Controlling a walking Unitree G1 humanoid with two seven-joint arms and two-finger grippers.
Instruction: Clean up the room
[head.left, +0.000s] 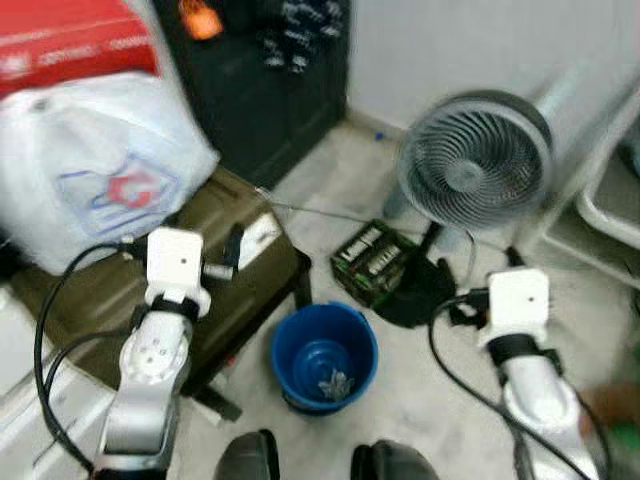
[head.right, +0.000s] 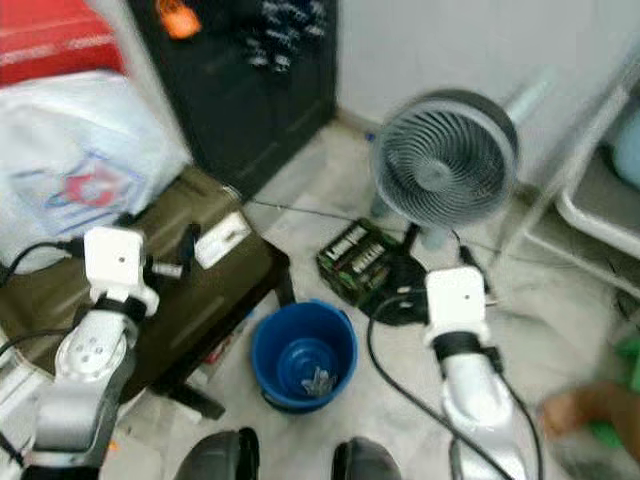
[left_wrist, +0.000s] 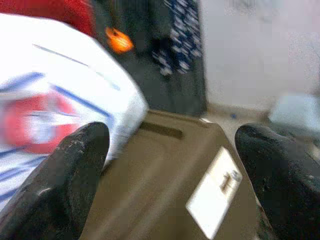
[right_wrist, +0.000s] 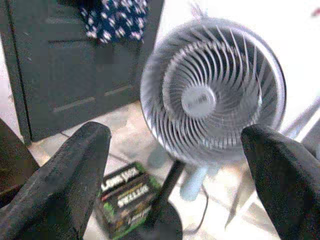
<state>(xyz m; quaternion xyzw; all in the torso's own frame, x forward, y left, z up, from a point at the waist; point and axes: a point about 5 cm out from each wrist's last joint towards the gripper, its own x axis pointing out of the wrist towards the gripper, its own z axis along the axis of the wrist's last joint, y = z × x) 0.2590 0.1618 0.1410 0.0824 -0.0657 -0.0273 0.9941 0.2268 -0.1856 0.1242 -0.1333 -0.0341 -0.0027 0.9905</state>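
A blue bucket (head.left: 324, 355) stands on the pale floor just ahead of my feet, with a small crumpled scrap (head.left: 335, 381) at its bottom. My left gripper (left_wrist: 170, 175) is open and empty, held over the front of an olive-brown case (left_wrist: 165, 170); one of its fingers (head.left: 235, 245) shows beside the white wrist box. My right gripper (right_wrist: 175, 170) is open and empty too, hovering right of the bucket and facing a grey floor fan (right_wrist: 212, 97). A green and black carton (head.left: 372, 262) lies on the floor between the bucket and the fan.
A bulging white plastic bag (head.left: 90, 170) rests on the case, in front of a red box (head.left: 70, 40). A dark door (head.left: 270, 90) stands behind. The fan's cord (head.left: 330, 212) runs along the floor. A white rack (head.left: 600, 205) fills the right side.
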